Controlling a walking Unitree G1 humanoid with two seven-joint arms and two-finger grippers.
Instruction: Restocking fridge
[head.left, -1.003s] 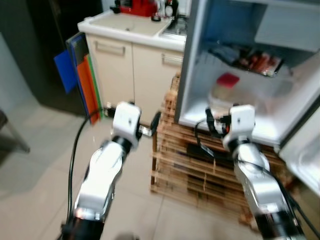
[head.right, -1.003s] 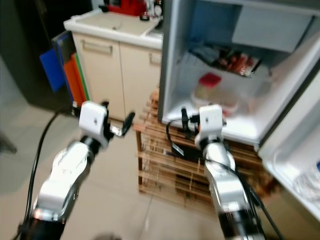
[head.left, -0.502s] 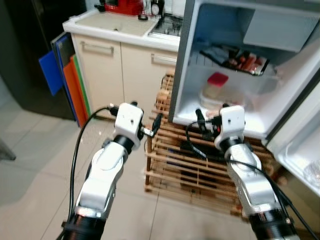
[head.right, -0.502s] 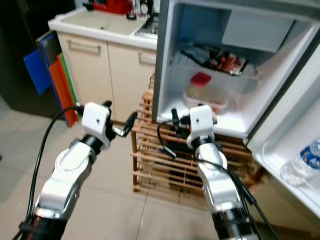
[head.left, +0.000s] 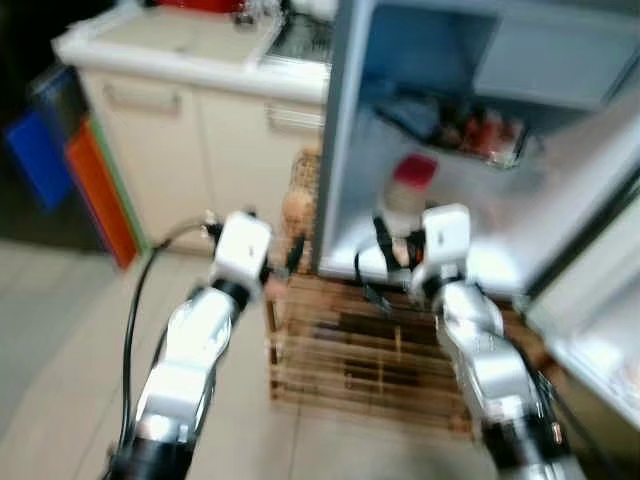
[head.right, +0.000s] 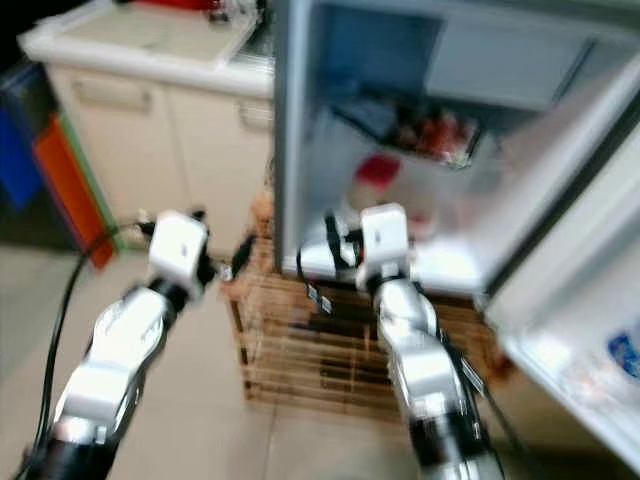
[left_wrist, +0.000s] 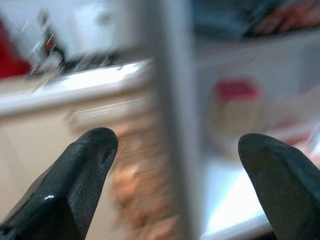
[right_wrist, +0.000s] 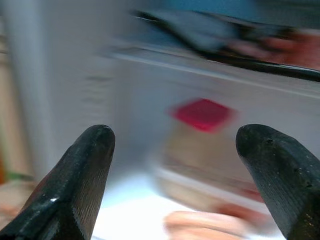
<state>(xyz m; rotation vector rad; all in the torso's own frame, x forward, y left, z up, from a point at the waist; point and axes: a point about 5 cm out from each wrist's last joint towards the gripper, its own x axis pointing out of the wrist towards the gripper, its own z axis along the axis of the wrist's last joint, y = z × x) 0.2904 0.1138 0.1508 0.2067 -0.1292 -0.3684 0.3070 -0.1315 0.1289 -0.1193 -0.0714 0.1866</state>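
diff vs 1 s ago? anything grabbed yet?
Nothing grabbed. The view has shifted as the robot closed in on the open fridge: it looms larger and the cabinet has slid left, so that is camera motion. The right hand now faces the red-lidded container. Both hands, including the left hand, stay open and empty; fridge contents unchanged.

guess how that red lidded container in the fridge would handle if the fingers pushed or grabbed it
The red-lidded container looks taller than wide, so a push near the lid could tip it rather than slide it. Its pale walls look like plastic, so probably stiff and not fragile, though possibly slick. The right gripper is open and appears wide enough to straddle it. Blur hides how full it is, so weight is uncertain.
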